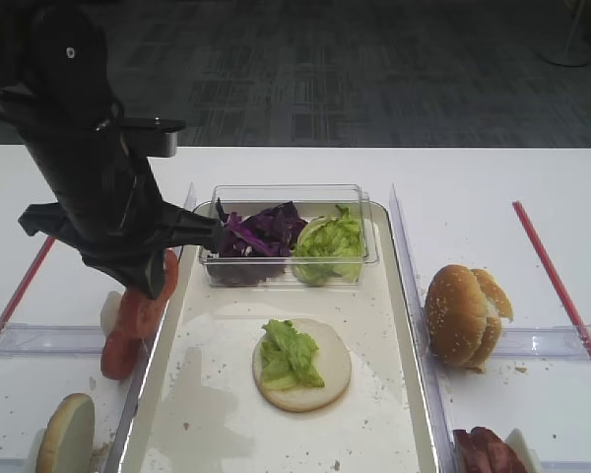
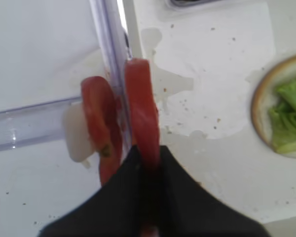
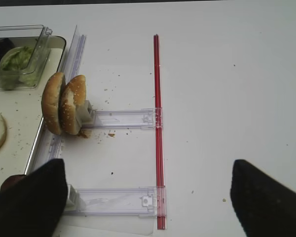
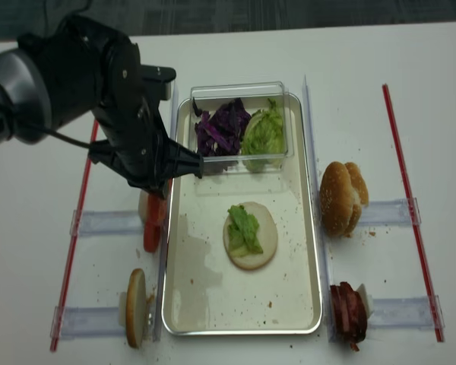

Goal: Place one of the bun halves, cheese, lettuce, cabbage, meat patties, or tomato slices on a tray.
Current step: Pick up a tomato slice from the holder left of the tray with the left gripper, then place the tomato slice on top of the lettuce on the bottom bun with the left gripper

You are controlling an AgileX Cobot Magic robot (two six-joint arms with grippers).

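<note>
Left gripper (image 2: 147, 197) is pinched on one of the tomato slices (image 2: 140, 111), held on edge at the tray's (image 1: 404, 305) left rim; the left wrist view and the exterior high view show this grip, while in the realsense view the black arm covers the fingertips. That wrist view also shows a second tomato slice (image 2: 97, 123) standing just beside the held one, against a white stop on a clear rail. How many slices stand in that row altogether is hard to say, as they overlap.

Right gripper (image 3: 148, 197) shows only in the right wrist view, as two dark fingers (image 3: 32, 202) spread wide apart above the desk (image 3: 227, 89), holding nothing.

On the tray floor lies one bun half (image 1: 315, 379), cut face up, with one piece of lettuce (image 1: 288, 355) on it. One clear tub (image 1: 288, 195) sits at the tray's far end, holding a heap of purple cabbage (image 1: 261, 235) on the left and more lettuce on the right. Two bun halves (image 1: 463, 313) stand on edge right of the tray, and one more (image 1: 64, 434) at the near left. Meat patties (image 4: 348, 310) stand near the tray's near right corner; the realsense view shows them whole. Two red strips (image 4: 410, 209) edge the layout
</note>
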